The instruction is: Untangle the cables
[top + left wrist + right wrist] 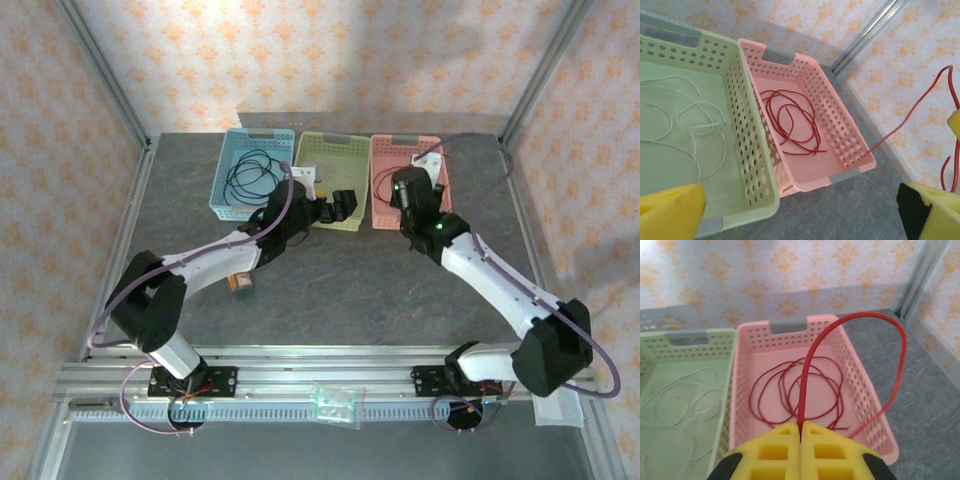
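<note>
cables are found in perforated plastic baskets, all set side by side on a mottled grey table (330, 290). black cable (250, 178) is coiled in round loops in the blue basket (222, 185). thin white cable (700, 126) is spread in loose flat curves in the green basket (747, 125). red cable (804, 385) is mostly coiled in oval loops on the pink basket (755, 337) floor, long axis along the basket. one red strand is pinched between the clenched yellow pads of the right gripper (801, 432); it rises, arches right and comes down at the basket's near right corner. left gripper (800, 217) is released, pads wide apart, nothing held.
</note>
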